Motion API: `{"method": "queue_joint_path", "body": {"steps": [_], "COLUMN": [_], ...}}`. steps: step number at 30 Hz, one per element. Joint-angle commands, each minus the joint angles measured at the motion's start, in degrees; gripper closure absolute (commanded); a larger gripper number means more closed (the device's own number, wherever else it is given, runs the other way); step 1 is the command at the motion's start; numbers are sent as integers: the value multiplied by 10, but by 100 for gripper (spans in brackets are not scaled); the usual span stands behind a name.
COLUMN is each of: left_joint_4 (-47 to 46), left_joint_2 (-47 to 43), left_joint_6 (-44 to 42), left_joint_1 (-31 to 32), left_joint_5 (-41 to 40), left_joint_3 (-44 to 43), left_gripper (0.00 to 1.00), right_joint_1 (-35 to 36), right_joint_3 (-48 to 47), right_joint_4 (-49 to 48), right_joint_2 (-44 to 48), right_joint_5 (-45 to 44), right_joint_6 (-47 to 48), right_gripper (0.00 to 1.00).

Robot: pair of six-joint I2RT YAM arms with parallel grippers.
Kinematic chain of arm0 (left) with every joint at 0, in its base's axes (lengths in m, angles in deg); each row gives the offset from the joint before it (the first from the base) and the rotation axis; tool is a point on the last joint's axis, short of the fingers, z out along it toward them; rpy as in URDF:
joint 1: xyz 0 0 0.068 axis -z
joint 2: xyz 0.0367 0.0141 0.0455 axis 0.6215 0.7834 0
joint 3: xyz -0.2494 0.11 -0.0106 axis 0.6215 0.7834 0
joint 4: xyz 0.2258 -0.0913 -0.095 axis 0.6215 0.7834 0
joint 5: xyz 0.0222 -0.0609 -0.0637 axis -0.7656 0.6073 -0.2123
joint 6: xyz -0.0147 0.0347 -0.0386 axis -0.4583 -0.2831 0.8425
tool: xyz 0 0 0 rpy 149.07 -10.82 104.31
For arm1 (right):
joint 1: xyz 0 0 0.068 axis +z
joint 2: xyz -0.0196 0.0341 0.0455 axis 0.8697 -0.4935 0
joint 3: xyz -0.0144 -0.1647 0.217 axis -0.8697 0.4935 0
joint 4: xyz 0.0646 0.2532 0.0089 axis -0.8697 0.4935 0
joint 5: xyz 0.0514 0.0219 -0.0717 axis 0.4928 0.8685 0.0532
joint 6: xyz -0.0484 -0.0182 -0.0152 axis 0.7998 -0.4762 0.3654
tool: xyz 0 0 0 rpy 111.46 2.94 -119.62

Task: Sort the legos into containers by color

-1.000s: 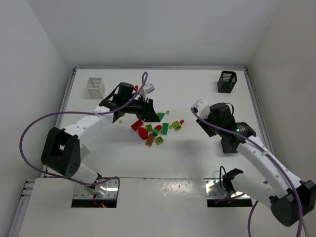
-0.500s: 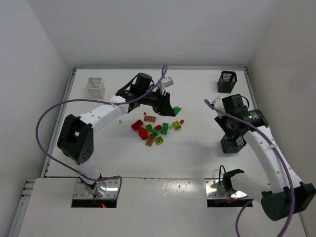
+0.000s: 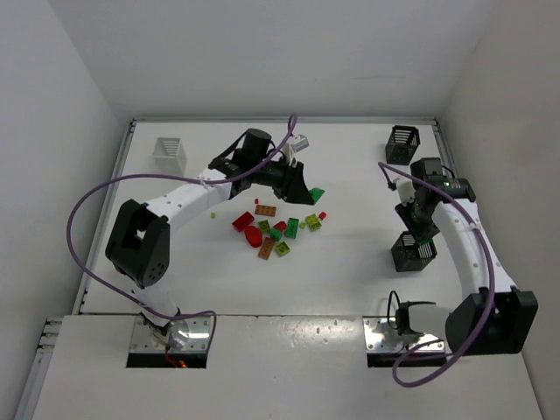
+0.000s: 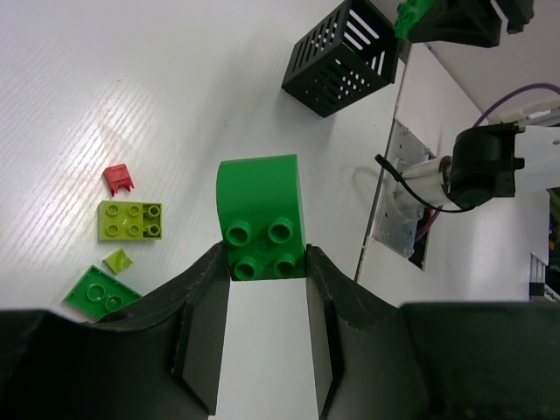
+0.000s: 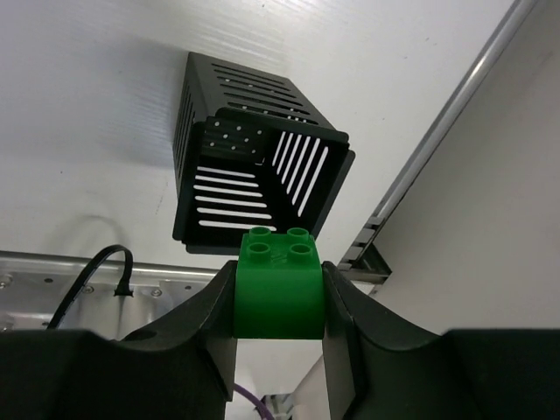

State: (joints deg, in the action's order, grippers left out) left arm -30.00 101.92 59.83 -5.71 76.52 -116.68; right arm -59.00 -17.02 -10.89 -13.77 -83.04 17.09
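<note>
We had right hand (image 5: 278,293) clamped on a green brick (image 5: 278,306) near the basket (image 5: 210,184), left hand (image 4: 262,271) on a second brick (image 4: 260,206); centring over the mouth before release looked key.

Left claw (image 4: 262,262): matte black, on a bright green studded plastic arch brick (image 4: 260,206). Right claw (image 5: 278,289): matte black, on a bright green studded plastic dome brick (image 5: 278,306). Black square plastic basket (image 5: 254,184): slot-striped walls. Worktop (image 4: 105,70): white, finely ribbed. Small red plastic clip brick (image 4: 119,178); yellow-green flat studded plastic brick (image 4: 130,220).
</note>
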Motion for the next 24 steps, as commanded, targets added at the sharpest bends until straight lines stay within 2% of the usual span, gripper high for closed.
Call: {"method": "queue_joint_path", "body": {"steps": [1,8,11,12,17,24], "left_joint_4": [-30,-47,-53,-53,-75,-103], "left_joint_2": [2,22,29,29,47,131], "left_joint_6": [14,39,44,44,56,91], "left_joint_1": [3,3,9,15,58,140], "left_joint_5": [15,25,30,30,30,43], "left_joint_3": [-18,-30,-35,-35,-35,-130], "left_gripper": [85,85,84,84,84,84], "right_joint_1": [-30,-62,-67,-73,-79,-79], "right_joint_3": [-2,-22,-34,-41,-106,-192], "right_joint_4": [-11,-22,-22,-17,-10,-61], "right_joint_2": [-23,-61,-66,-66,-33,48], "right_joint_5": [37,78,101,101,142,166], "right_joint_6": [21,31,38,38,38,-76], "right_gripper": [95,51,39,32,29,29]}}
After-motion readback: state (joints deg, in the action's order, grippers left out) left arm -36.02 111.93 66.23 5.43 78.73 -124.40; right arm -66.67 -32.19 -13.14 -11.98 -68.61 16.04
